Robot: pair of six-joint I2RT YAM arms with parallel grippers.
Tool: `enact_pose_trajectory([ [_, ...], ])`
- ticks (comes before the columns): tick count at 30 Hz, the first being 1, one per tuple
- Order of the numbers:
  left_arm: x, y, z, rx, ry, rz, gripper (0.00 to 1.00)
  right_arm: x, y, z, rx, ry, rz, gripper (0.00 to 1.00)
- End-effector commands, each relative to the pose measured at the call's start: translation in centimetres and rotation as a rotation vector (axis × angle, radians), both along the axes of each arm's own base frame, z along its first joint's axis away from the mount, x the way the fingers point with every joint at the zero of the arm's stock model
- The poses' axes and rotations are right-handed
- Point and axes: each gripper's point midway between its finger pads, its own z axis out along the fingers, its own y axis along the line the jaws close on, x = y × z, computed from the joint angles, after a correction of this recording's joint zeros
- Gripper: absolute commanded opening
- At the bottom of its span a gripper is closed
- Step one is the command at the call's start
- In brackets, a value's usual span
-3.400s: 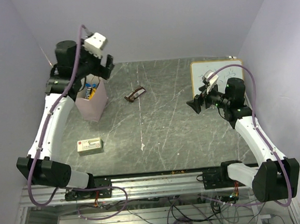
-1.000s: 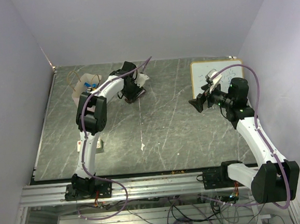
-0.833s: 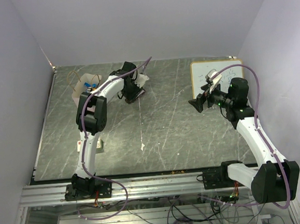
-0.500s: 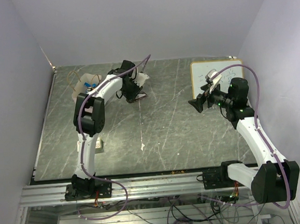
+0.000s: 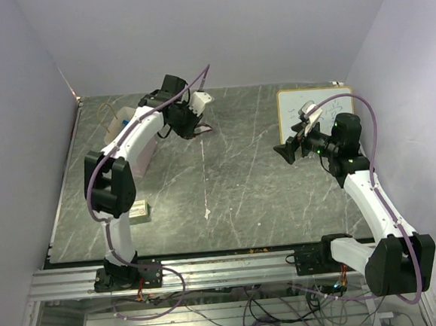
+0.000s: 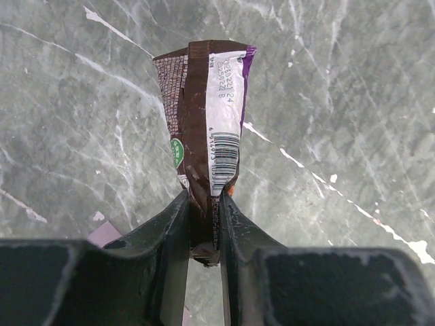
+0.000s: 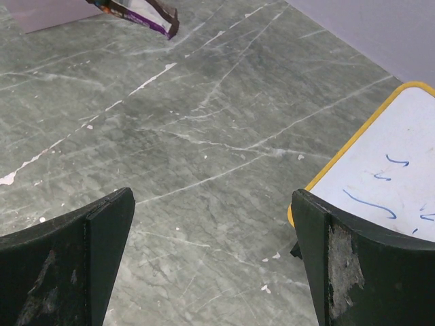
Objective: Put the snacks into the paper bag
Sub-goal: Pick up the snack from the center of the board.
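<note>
My left gripper [image 6: 204, 224] is shut on the lower end of a dark purple-brown snack packet [image 6: 204, 115], which hangs crumpled above the marble table. In the top view the left gripper [image 5: 187, 125] hovers at the back of the table, just right of the pale mauve paper bag [image 5: 138, 159]; the left arm crosses over the bag and hides part of it. The right wrist view shows the lifted packet [image 7: 139, 13] at its top left edge. My right gripper [image 7: 211, 224] stands wide open with nothing between its fingers, high over the table by the whiteboard.
A yellow-framed whiteboard [image 5: 313, 109] lies at the back right, right beside the right gripper [image 5: 289, 151]. A pale beige box [image 5: 136, 209] lies at the front left, next to the left arm's elbow.
The left gripper has closed on the purple-brown packet and lifted it off the table, after coming down and a little away from the bag. The right arm has not moved.
</note>
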Motion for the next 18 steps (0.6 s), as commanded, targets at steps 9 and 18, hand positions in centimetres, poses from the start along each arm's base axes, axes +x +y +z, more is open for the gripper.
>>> enact_pose_trajectory([
  [9,-4.0,1.6,11.3,-0.122,-0.204,0.023,0.28,0.1,0.0,0.9,0.004,-0.026,0.008,1.00],
  [18,-5.9,7.2,19.4,-0.166,-0.483,0.212,0.27,0.0,0.0,0.9,0.005,-0.030,0.011,1.00],
])
